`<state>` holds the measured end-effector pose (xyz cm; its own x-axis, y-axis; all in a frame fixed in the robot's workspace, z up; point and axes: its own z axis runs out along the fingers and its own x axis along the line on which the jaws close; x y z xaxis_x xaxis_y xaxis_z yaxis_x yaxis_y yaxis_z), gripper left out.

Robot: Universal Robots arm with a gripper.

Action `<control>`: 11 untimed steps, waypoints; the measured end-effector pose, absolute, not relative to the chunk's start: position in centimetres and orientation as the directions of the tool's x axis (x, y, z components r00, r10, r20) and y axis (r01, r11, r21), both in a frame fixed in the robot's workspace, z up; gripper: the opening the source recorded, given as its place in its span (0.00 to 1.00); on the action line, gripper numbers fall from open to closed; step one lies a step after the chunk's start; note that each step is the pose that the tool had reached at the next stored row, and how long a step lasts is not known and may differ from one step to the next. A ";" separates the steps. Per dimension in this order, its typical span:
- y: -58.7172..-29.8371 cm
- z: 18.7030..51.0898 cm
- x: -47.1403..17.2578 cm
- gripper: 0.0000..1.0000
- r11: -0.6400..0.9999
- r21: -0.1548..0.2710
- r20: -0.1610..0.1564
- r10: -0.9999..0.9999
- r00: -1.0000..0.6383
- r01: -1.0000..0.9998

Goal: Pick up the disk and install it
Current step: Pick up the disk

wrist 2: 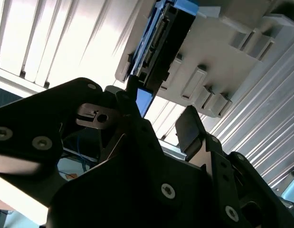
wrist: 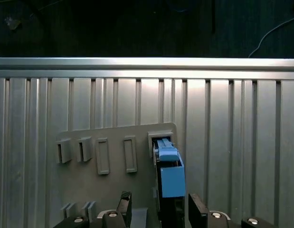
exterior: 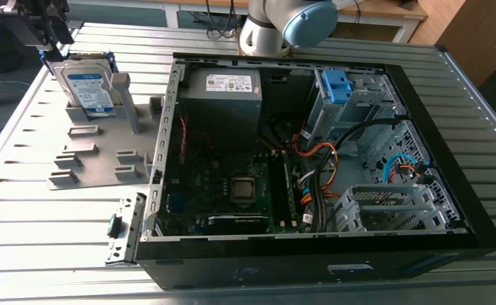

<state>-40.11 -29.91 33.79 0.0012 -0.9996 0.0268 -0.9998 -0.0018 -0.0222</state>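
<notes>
Where the ribbed metal worktop (exterior: 27, 210) reaches its far corner on the exterior view's left, the gripper (exterior: 49, 42) is seen hanging just above the disk (exterior: 89, 86). The disk is stood upright on edge in a slot of a grey fixture plate (exterior: 87, 159), which lies flat along the worktop's left edge. Its white and blue label is turned toward the exterior view, and its blue carrier frame is visible along its top edge. In the first wrist view the disk (wrist: 168, 178) is seen edge-on, in line with the gap of the gripper (wrist: 159, 197). One of the fingers (wrist: 124, 203) is set to each side of the disk and apart from it. In the second wrist view the gripper (wrist 2: 158, 111) is likewise seen spread wide with nothing clasped, and the disk (wrist 2: 161, 38) lies beyond the fingertips. An opened computer case (exterior: 273, 273) is laid on its side across the middle and right of the worktop. Within it, a grey power supply (exterior: 231, 95) is mounted in the far-left corner, and a motherboard (exterior: 222, 184) is fixed along the floor below. A small blue bracket (exterior: 337, 86) is seated at the far edge, to the right of the power supply. Orange cables (exterior: 324, 155) are run near the centre, and a grey metal cage (exterior: 384, 203) is fitted toward the near-right corner.
</notes>
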 end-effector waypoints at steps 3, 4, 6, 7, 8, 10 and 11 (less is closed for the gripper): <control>-29.8 33.4 -40.2 0.58 -0.013 -0.022 0.027 -1.000 0.013 -1.000; -29.7 33.3 -40.2 0.58 -0.019 -0.022 0.027 -0.999 0.018 -1.000; -29.7 33.1 -40.2 0.58 -0.038 -0.022 0.027 -0.999 0.037 -0.999; -29.6 32.9 -40.2 0.58 -0.043 -0.022 0.027 -0.999 0.043 -0.999; -29.4 32.8 -40.2 0.58 -0.043 -0.022 0.027 -0.999 0.043 -0.999; -29.1 32.4 -40.2 0.58 -0.043 -0.022 0.026 -0.999 0.043 -0.999; -28.9 32.2 -40.2 0.58 -0.043 -0.022 0.025 -0.999 0.043 -0.999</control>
